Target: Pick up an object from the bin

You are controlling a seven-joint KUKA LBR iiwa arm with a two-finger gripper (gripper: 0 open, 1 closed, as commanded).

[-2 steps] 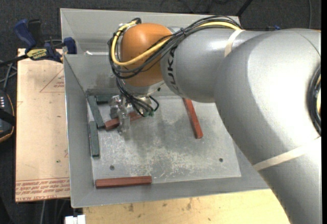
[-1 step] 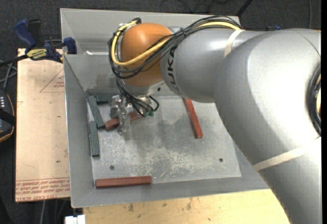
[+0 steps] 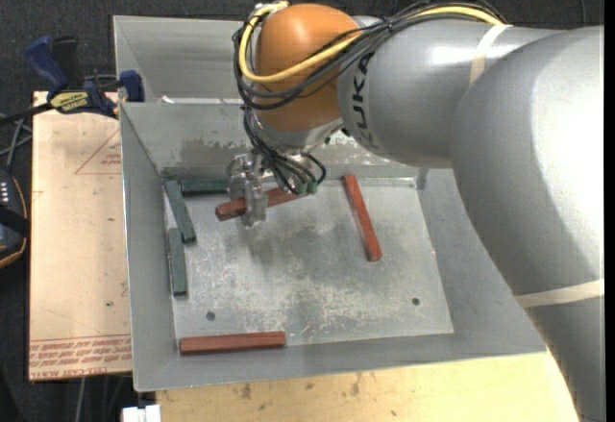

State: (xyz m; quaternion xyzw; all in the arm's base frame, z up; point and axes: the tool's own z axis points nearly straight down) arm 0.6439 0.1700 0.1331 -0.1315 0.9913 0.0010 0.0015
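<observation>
My gripper [image 3: 253, 207] is low in the far left part of the bin, right on a red-brown bar [image 3: 283, 199] that lies slightly tilted across the floor. The gripper covers the bar's left-middle part, and a short end of the bar sticks out to its left. Just left of it, a dark green bar [image 3: 204, 186] lies flat by the back wall.
Two more dark green bars [image 3: 180, 211] [image 3: 177, 264] lie along the left wall. A red-brown bar [image 3: 361, 218] lies at an angle to the right, and another one [image 3: 232, 342] rests along the front edge. The large arm with its orange dome hangs over the bin's back and right.
</observation>
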